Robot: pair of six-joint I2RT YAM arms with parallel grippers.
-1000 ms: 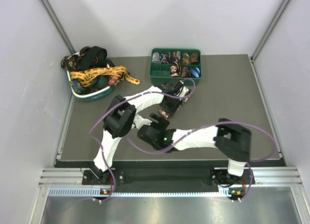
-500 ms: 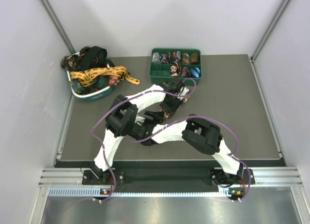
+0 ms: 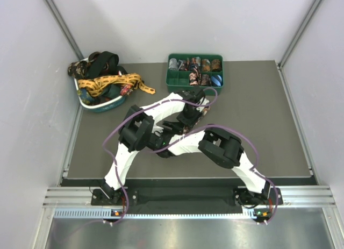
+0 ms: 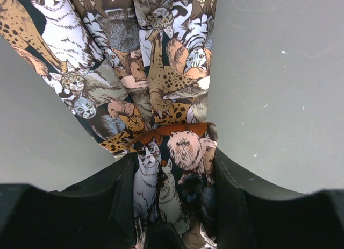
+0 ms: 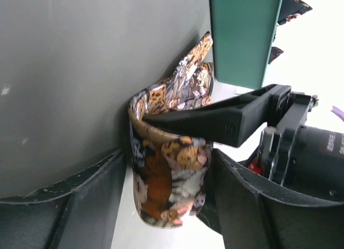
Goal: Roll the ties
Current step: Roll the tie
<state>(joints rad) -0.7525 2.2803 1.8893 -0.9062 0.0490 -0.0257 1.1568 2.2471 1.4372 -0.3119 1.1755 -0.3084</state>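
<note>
Grey table under tray, basket, tie

No legible text, brand, number or sign in any view. We note only a line of small white lettering on the black motor housing at the right edge of the right wrist view, too fine to read. The tie bears printed cats, no words.

Overhead looks down; close wrist views share the tie.
</note>
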